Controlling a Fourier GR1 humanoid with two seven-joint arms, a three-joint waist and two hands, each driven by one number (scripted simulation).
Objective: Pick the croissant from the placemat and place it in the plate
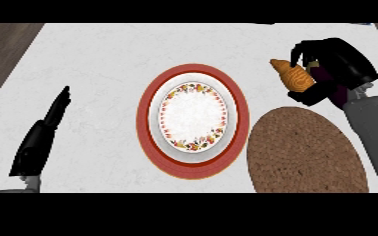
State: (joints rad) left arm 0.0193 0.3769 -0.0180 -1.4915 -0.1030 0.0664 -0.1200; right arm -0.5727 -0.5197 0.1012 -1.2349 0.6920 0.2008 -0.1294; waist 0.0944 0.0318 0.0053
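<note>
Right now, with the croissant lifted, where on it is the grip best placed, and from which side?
Across its thick middle, from the right. The croissant tapers to a tip pointing up-left, and the right hand has its fingers curled round the wider lower body, leaving the tip free.

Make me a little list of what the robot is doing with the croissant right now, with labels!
right hand: black right hand curled round the golden-brown croissant, held above the counter
croissant: off the round brown woven placemat, past its far edge
plate: white round plate with a flowered rim, nothing on it, on a red round mat
left hand: black left hand open, resting at the left
counter: white marble counter
</note>
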